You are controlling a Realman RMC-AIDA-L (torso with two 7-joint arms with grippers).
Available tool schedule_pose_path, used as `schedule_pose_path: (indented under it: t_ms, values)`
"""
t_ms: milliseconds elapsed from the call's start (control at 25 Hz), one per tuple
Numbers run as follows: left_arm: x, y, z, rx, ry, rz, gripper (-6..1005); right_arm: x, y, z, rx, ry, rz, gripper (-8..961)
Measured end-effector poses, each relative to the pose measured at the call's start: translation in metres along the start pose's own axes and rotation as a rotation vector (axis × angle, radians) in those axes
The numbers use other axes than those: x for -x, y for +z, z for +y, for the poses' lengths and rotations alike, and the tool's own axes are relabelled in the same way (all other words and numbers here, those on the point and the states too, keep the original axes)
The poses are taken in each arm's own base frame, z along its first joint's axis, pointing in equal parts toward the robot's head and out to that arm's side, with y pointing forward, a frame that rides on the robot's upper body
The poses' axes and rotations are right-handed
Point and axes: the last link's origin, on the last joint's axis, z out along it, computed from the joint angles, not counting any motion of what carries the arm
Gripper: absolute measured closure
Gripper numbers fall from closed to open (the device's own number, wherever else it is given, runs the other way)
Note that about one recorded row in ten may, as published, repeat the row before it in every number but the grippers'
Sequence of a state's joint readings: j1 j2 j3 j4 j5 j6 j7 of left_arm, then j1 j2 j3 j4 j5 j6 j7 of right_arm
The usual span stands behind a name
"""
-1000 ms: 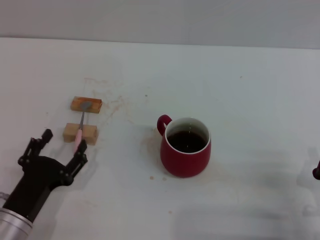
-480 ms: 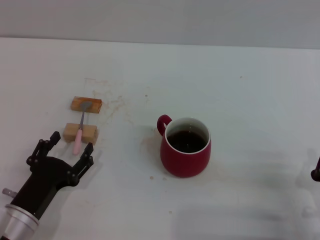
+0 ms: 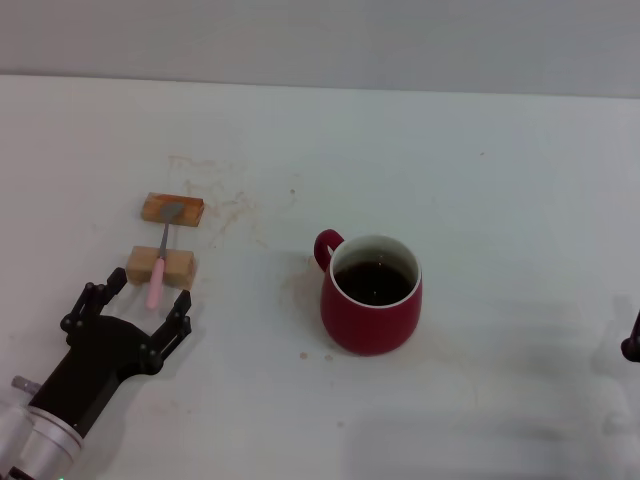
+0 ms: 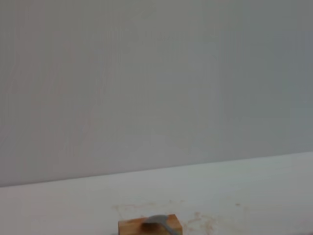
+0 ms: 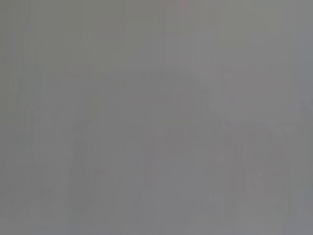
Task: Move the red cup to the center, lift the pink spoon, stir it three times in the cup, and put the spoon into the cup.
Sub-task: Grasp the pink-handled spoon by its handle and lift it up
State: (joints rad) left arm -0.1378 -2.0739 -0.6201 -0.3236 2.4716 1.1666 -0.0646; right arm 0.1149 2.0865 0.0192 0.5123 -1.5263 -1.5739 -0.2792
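On the white tabletop (image 3: 480,200), the glossy dark-red ceramic mug (image 3: 371,294) stood near the middle. Well to its left, two tan wooden blocks lay one behind the other, the far block (image 3: 172,209) and the near block (image 3: 160,267), with the small pink-handled spoon (image 3: 158,262) bridging them. The black left gripper (image 3: 141,309) sat just before the near block, the right gripper (image 3: 631,343) apparently at the right edge.

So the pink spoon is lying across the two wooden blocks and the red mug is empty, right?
Not quite. The head view shows the red cup holding dark liquid, not empty. The pink spoon does lie across the two wooden blocks, with the left gripper open beside it.
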Motion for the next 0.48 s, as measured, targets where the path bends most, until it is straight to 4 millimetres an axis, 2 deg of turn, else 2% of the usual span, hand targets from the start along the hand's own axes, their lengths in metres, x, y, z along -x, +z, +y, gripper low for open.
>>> schedule_pose_path:
  t_ms: [480]
  values:
    - [0.0016, 0.0034, 0.0009, 0.006, 0.002, -0.017, 158, -0.0002, -0.0005, -0.0002, 0.001, -0.001, 0.001, 952]
